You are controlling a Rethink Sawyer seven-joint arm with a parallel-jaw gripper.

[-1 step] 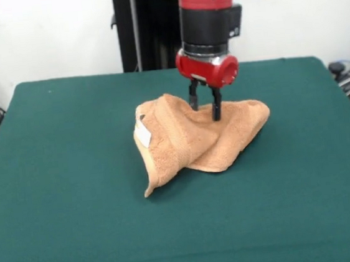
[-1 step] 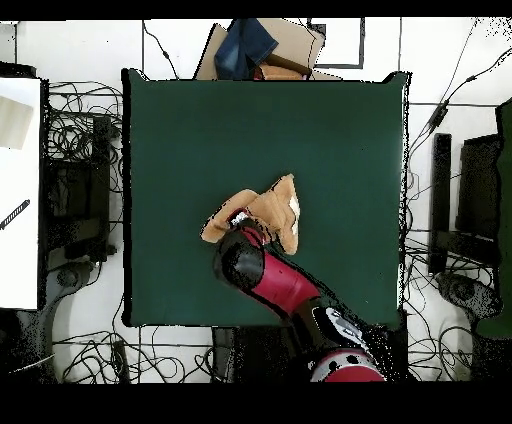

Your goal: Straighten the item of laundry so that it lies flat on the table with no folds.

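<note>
1. A small orange-tan towel (image 1: pixel 191 138) lies crumpled near the middle of the dark green table (image 1: pixel 63 199), bunched into a rough heap with several folds rather than spread flat.

2. In the front view, one layer of the towel drapes over another: a fold runs down the left side to a pointed corner at the front, while a second lobe reaches out to the right.

3. A small white label (image 1: pixel 143 134) shows on the towel's left face in the front view; in the overhead view a pale patch (image 2: pixel 293 208) shows on the cloth's right side.

4. The red and black arm (image 1: pixel 206 15) comes straight down over the towel, its red wrist collar just above the cloth.

5. The hand (image 1: pixel 205 106) has its two dark fingers (image 1: pixel 217 106) pressed into the top of the heap, standing a little apart with the cloth lying low between them; whether they are clamped on that cloth cannot be told from either view.

6. From overhead, the towel (image 2: pixel 262 212) sits slightly below the table's centre, and the arm (image 2: pixel 275 285) reaches to it slantwise from the bottom edge, covering its lower left part.

7. Beyond the table (image 2: pixel 200 130), the overhead view shows tangled cables (image 2: pixel 75 130) on the floor and a cardboard box (image 2: pixel 290 45) with blue cloth at the top edge.
</note>
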